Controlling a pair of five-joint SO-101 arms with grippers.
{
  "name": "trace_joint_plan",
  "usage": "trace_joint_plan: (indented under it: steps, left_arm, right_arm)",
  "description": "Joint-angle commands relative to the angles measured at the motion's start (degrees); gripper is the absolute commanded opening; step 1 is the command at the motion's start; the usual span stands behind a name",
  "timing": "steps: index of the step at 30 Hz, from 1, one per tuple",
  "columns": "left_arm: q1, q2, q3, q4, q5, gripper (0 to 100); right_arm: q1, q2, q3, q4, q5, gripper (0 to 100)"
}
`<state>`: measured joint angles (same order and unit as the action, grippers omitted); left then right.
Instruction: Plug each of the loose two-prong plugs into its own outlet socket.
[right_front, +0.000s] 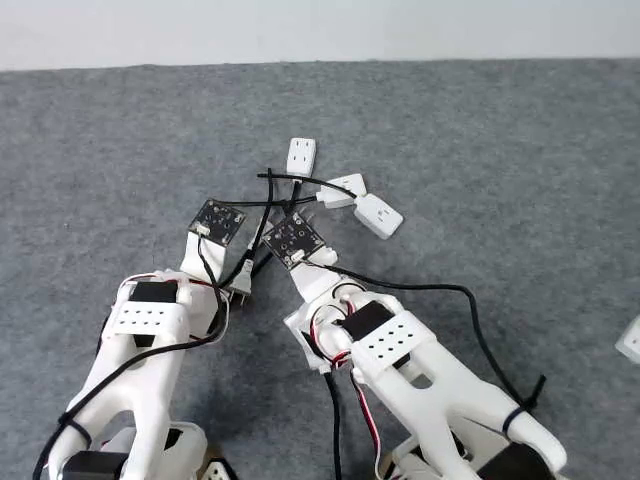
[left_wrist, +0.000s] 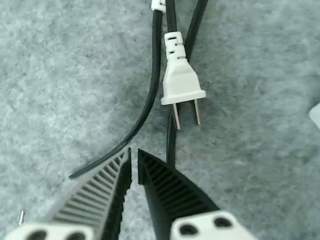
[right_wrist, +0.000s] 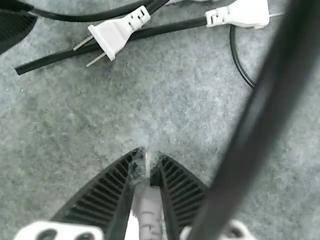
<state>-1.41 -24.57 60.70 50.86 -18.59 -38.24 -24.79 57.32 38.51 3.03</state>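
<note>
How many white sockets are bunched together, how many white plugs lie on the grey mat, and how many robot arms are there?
Sockets: 3
Plugs: 3
Arms: 2
Total: 8

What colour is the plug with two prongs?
White; the plug shows best in the left wrist view.
</note>
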Motion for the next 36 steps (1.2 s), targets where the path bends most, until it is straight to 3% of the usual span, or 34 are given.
trace_joint_plan:
  steps: [1, 10, 19, 25, 31, 36]
  left_arm:
    - [-0.8, -0.7, -0.8, -0.8, 0.7, 1]
    - [-2.8, -0.7, -0.9, -0.8, 0.7, 1]
    - [-2.8, -0.7, -0.8, -0.8, 0.7, 1]
    - [-2.9, -0.7, -0.7, -0.8, 0.7, 1]
    - [-2.8, -0.7, -0.7, -0.8, 0.6, 1]
    - [-2.8, -0.7, -0.7, -0.8, 0.6, 1]
  right_arm:
    - [-0.7, 0.0, 0.2, -0.1, 0.7, 0.8]
    - [-0.8, 0.1, 0.1, -4.8, 5.3, 0.8]
    - [-1.2, 5.1, -0.3, -4.4, 10.9, 0.8]
    - [-1.1, 5.2, -1.0, -2.5, 10.8, 1.1]
    - [-1.1, 7.7, -5.4, -2.2, 10.7, 25.3]
    - [-0.9, 7.7, -8.4, -1.9, 10.7, 28.4]
